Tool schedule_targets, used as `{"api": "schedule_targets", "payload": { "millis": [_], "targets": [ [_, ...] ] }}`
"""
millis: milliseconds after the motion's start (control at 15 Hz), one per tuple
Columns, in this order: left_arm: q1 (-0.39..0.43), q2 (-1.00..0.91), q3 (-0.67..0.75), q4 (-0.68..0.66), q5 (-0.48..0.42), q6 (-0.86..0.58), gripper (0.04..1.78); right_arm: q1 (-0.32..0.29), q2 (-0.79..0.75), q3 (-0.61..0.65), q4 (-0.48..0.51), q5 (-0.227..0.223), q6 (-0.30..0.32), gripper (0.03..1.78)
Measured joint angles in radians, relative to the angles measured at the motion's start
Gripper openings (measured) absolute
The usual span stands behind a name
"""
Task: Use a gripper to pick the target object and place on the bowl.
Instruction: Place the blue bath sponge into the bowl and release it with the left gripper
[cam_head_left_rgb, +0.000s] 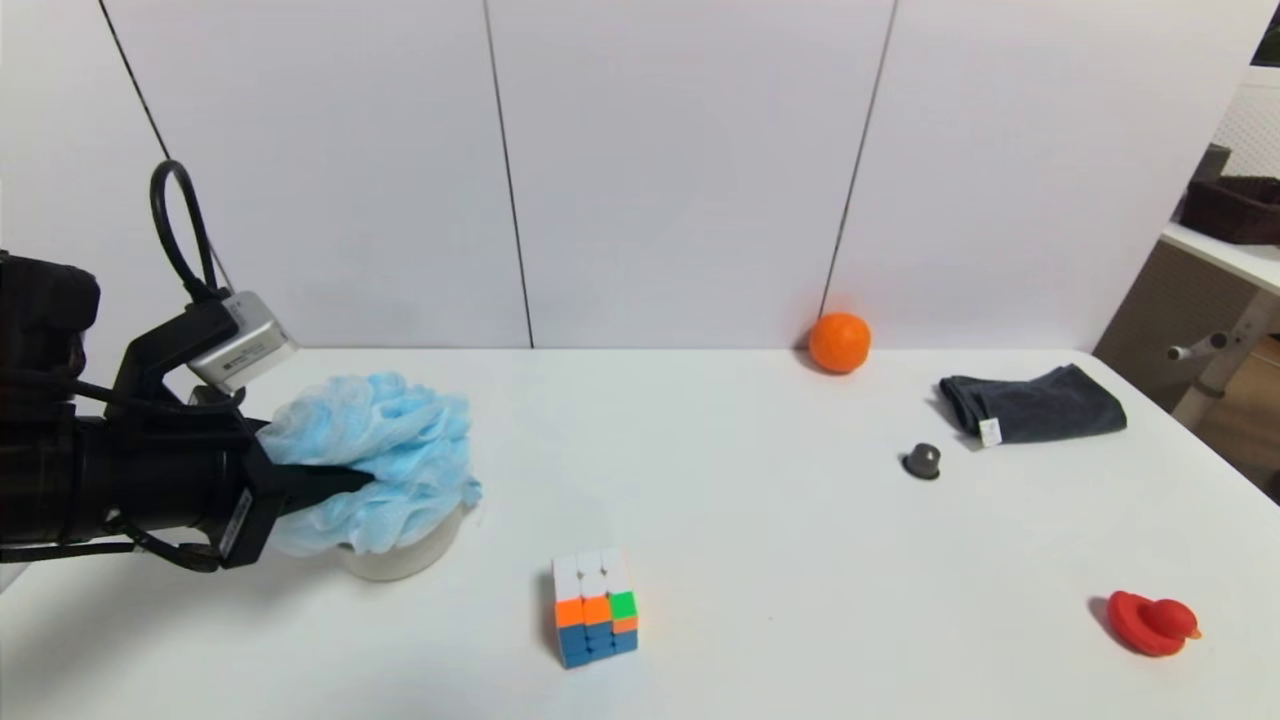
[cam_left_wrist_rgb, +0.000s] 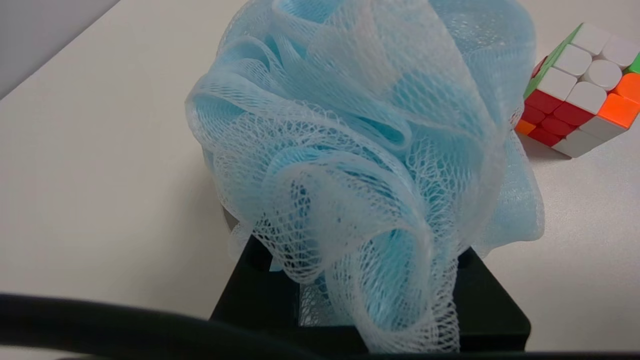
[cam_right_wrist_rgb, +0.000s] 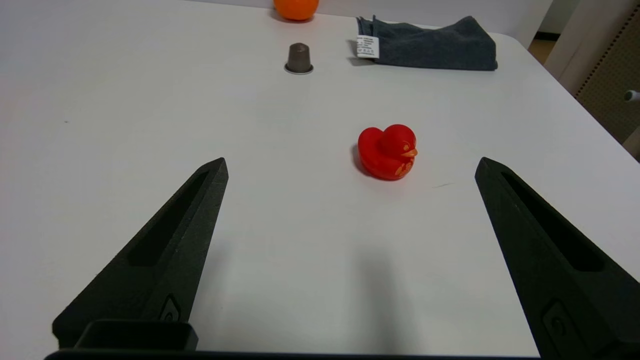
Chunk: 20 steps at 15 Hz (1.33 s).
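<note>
The light blue mesh pouf (cam_head_left_rgb: 385, 445) sits on top of the beige-grey bowl (cam_head_left_rgb: 405, 558) at the table's left and hides most of it. My left gripper (cam_head_left_rgb: 345, 481) reaches in from the left and is shut on the pouf, with mesh bulging over its fingers. In the left wrist view the pouf (cam_left_wrist_rgb: 360, 140) fills the middle of the frame. It covers the fingertips, and only the black finger bases (cam_left_wrist_rgb: 250, 295) show. My right gripper (cam_right_wrist_rgb: 351, 164) is open and empty above the table near the front right. It is out of the head view.
A colour puzzle cube (cam_head_left_rgb: 595, 607) stands right of the bowl, near the front. An orange ball (cam_head_left_rgb: 839, 342) is at the back wall. A folded dark grey cloth (cam_head_left_rgb: 1035, 404) and a small grey cap (cam_head_left_rgb: 921, 460) lie at the right. A red duck (cam_head_left_rgb: 1152, 622) is at the front right.
</note>
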Motion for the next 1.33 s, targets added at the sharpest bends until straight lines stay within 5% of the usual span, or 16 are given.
{"api": "schedule_targets", "payload": {
  "millis": [1333],
  "targets": [
    [0.034,0.163,0.024,-0.117,0.001,-0.006,0.57,0.000,0.000,0.000,0.000,0.000,0.001,1.71]
  ]
}}
